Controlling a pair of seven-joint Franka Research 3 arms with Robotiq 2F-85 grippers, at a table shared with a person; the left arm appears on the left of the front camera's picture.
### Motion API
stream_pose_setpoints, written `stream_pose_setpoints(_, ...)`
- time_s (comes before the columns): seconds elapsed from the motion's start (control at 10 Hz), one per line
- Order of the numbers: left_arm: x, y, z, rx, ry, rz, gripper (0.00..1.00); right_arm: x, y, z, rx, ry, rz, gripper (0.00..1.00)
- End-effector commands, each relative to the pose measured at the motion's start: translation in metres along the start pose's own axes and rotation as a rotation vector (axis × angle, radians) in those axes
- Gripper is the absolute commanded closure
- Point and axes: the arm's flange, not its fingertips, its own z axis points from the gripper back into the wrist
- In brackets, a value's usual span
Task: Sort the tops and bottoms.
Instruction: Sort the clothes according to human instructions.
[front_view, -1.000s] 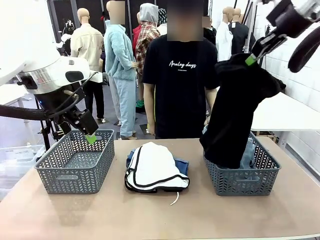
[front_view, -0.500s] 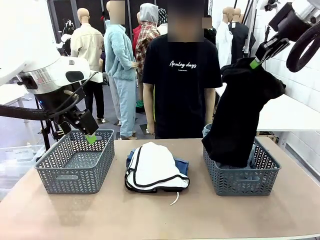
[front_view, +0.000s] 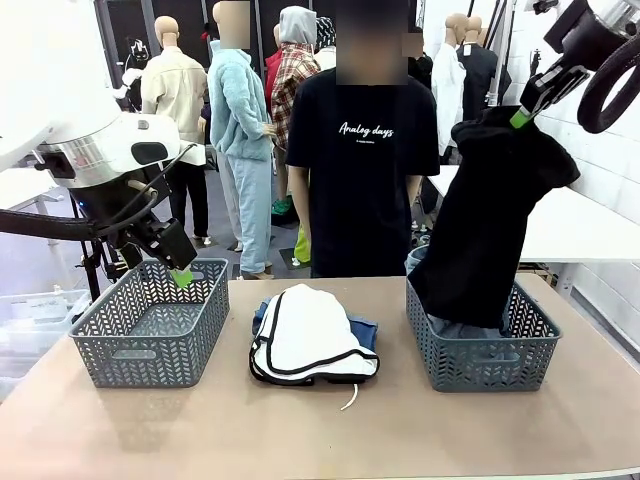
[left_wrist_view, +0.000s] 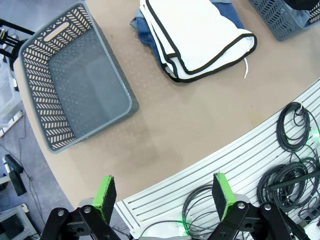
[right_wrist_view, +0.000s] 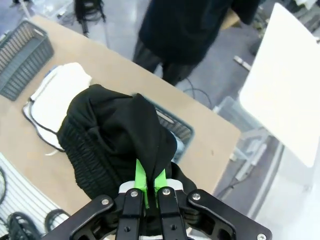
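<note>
My right gripper (front_view: 522, 115) is shut on plain black bottoms (front_view: 490, 215) and holds them high over the right basket (front_view: 480, 350), the cloth's lower end hanging into it. From the right wrist the black bottoms bunch above the pinched green fingertips (right_wrist_view: 142, 180). White shorts with thin black trim (front_view: 310, 335) lie folded at the table's middle on blue denim (front_view: 365, 328). My left gripper (front_view: 180, 275) hangs open high over the table's near edge. The left wrist view has the white shorts (left_wrist_view: 200, 40) and my open left gripper (left_wrist_view: 162, 197).
The grey left basket (front_view: 150, 335) holds nothing, as the left wrist view of the basket (left_wrist_view: 75, 95) confirms. A person in a black printed T-shirt (front_view: 365, 150) stands at the far edge behind the pile. Bluish fabric lies in the right basket under the black bottoms.
My right gripper has moved right, carrying the black bottoms more fully over the right basket. The left arm has stayed still.
</note>
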Motion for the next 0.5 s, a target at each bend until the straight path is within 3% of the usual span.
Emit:
stream_pose_setpoints(0.0, -0.002, 0.001, 0.0, 0.005, -0.001, 0.012, 0.0, 0.006, -0.002, 0.003, -0.091, 0.056, -0.022, 1.0)
stream_pose_setpoints(0.2, -0.002, 0.001, 0.0, 0.005, -0.001, 0.012, 0.0, 0.006, 0.001, -0.002, -0.056, 0.066, -0.01, 1.0)
stream_pose_setpoints(0.4, -0.002, 0.001, 0.0, 0.005, -0.001, 0.012, 0.0, -0.002, 0.008, -0.061, -0.032, 0.175, -0.022, 1.0)
